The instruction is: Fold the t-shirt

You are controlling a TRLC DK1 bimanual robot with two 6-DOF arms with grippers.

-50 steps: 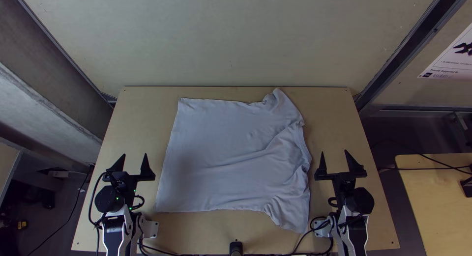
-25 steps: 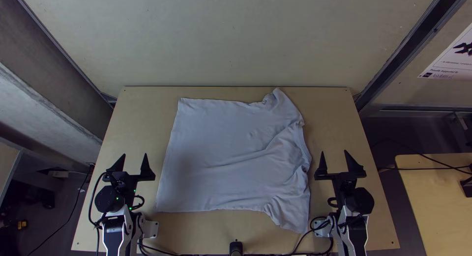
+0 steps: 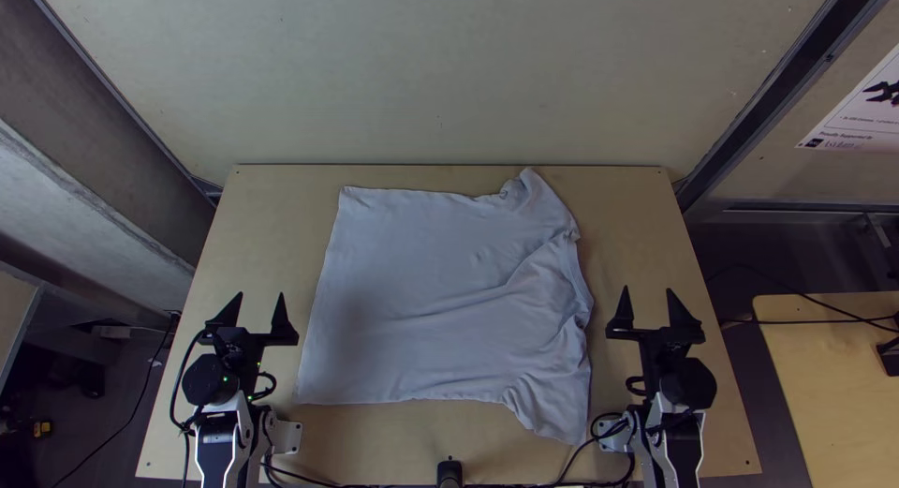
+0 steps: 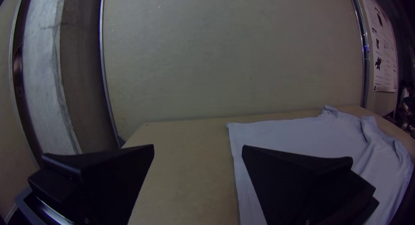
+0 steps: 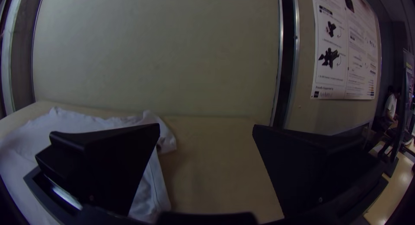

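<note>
White shirt [image 3: 440, 301] lies spread on the surface [image 3: 262, 226], lengthwise between the left fingers [image 3: 284, 329] and right fingers [image 3: 621, 325], both pairs wide and empty: hem [image 3: 324, 301] facing left, collar [image 3: 577, 268] right, neither pair clearly nearer.

One finger of the left tool [image 3: 260, 296] hides part of the t-shirt [image 3: 440, 301] in its wrist view; beyond the right tool [image 3: 648, 290], the top view's edge cuts off a poster [image 3: 857, 118].

Top view steeply down; wrist views low, facing wall [image 4: 233, 56]; t-shirt [image 3: 440, 301] shared.
</note>
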